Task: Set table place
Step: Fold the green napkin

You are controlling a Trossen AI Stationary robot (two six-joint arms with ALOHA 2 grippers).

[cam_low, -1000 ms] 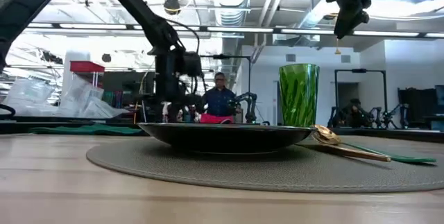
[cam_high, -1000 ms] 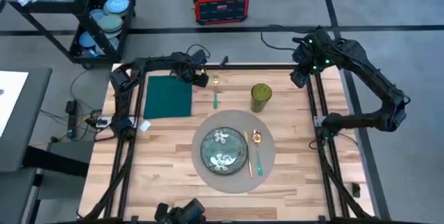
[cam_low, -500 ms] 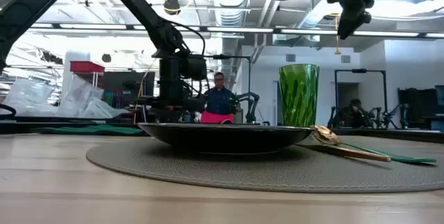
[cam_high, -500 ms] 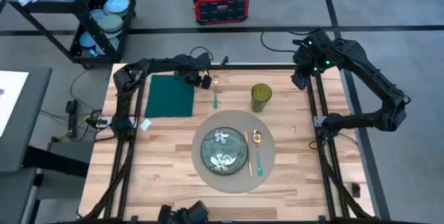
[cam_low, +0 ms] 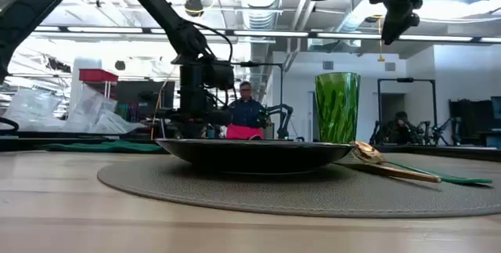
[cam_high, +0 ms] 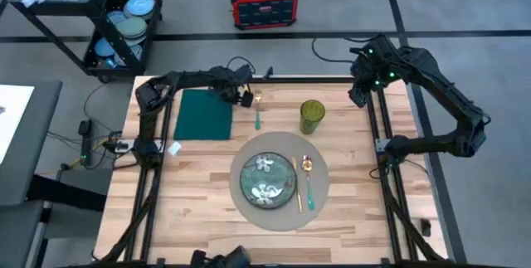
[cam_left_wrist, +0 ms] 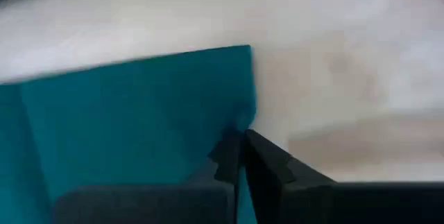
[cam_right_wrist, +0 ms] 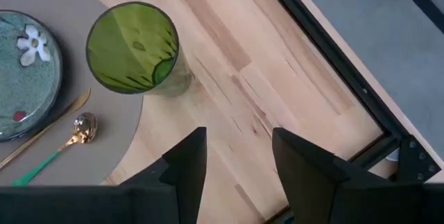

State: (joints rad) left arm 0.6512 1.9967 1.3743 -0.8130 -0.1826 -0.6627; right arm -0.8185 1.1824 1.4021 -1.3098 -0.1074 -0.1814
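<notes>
On the table (cam_high: pixel 199 185), the placemat (cam_high: pixel 319 193) lies near the front, bearing a plate (cam_high: pixel 267 177). Farther back, the left gripper (cam_left_wrist: pixel 241 156) pinches the napkin (cam_left_wrist: pixel 132 113) corner. The right gripper (cam_right_wrist: pixel 236 156) hovers, fingers apart, by the glass (cam_right_wrist: pixel 132 47).

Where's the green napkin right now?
In the high view the green napkin lies flat on the table's far left part, left of the fork, with the left claw shut on its corner.
</notes>
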